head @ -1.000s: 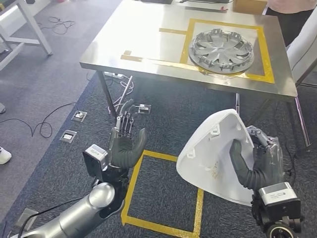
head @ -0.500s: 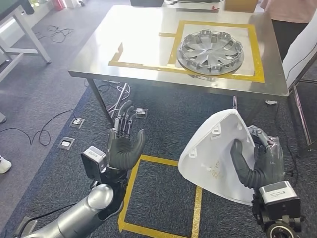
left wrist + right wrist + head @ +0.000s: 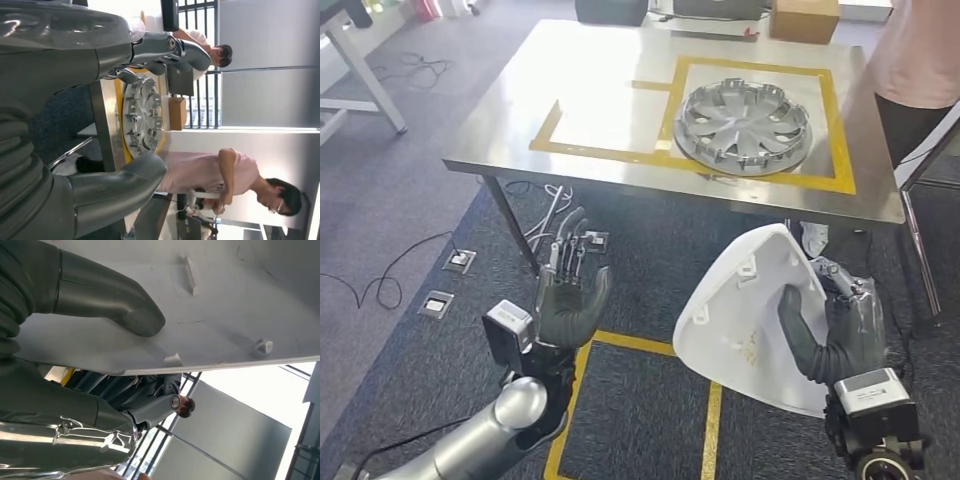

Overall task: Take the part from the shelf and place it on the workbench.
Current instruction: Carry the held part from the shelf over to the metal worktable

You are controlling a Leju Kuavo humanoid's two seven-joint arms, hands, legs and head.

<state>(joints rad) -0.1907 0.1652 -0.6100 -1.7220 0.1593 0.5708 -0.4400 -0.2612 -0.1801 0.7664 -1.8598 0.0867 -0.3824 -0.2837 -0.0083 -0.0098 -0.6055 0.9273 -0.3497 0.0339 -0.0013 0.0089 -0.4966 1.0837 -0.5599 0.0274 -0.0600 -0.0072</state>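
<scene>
My right hand grips a white curved plastic part, thumb pressed on its inner face and fingers behind its edge. The part hangs over the carpet, short of the steel workbench. My left hand is raised to the left of the part, palm toward me, fingers pointing up, holding nothing. On the workbench a silver wheel cover lies inside a yellow tape square; the left wrist view shows the wheel cover between the thumb and fingers.
A second taped outline on the bench, left of the wheel cover, is bare. A cardboard box sits at the far edge. A person in pink stands at the bench's right end. Yellow tape marks a square on the carpet; cables and floor sockets lie left.
The camera has moved forward and the bench now lies closer and more central. Both hands keep their pose, the right one still holding the white part.
</scene>
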